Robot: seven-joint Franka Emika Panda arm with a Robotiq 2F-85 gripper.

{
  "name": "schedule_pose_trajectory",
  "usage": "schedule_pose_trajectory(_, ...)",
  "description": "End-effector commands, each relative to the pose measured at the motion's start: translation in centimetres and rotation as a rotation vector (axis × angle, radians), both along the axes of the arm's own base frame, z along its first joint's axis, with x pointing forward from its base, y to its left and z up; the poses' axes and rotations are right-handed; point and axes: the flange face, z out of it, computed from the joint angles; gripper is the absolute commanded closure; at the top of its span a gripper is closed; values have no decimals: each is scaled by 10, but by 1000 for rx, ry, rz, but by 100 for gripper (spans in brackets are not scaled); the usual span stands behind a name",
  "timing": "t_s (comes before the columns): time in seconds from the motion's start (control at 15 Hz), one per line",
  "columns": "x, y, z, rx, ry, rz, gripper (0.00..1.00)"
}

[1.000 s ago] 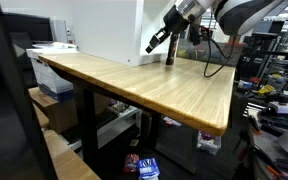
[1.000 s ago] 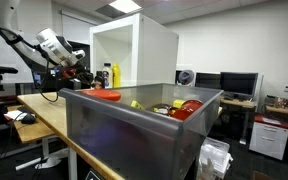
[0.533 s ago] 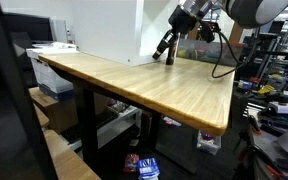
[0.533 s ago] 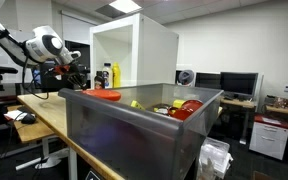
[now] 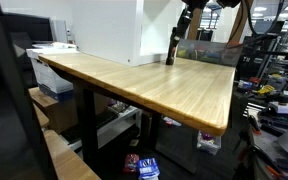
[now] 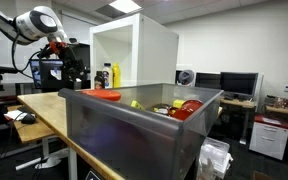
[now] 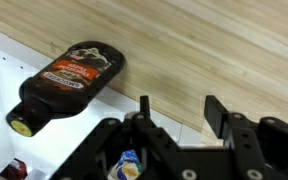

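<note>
- Presently your gripper (image 7: 180,112) is hanging with its jaws apart. Bare wood is showing between the two fingers (image 7: 144,104), and nothing is clamped or touched.
- In an exterior view the gripper (image 5: 188,10) is sitting at the very top of the picture, close beside the bottle.
- You are looking down on the dark sauce bottle (image 7: 69,85) in the wrist view, where it is lying up and to one side of the fingers rather than between them. Its yellow cap is pointing towards the lower corner of that picture.
- In an exterior view the same bottle (image 5: 172,48) is standing upright on the wooden table (image 5: 154,95), towards the back of the top and just beside the white cabinet (image 5: 109,30).
- Further out, a grey bin (image 6: 134,130) is holding red and yellow items in the foreground, well apart from the arm (image 6: 36,22).
- Risk, tipping: the bottle is tall and narrow. Coming down off-centre, you are likely to catch the cap or shoulder with a finger and knock it over.
- Risk, collision: the cabinet wall is standing close on one side. A sideways approach from there could pinch a finger against it or push the bottle into it.
- Risk, rolling: should the bottle fall, its round body could roll along the smooth table top.
</note>
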Motion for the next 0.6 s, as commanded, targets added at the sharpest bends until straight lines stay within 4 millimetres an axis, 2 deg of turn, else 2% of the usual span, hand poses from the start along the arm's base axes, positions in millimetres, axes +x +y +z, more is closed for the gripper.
schedule_pose_trajectory(0.0, -2, -9, 25, -13, 90, 13, 13)
schedule_pose_trajectory(0.13, -1, -14, 35, -13, 135, 4, 4)
schedule_pose_trajectory(0.53, 2, -32, 60, 11, 200, -46, 0)
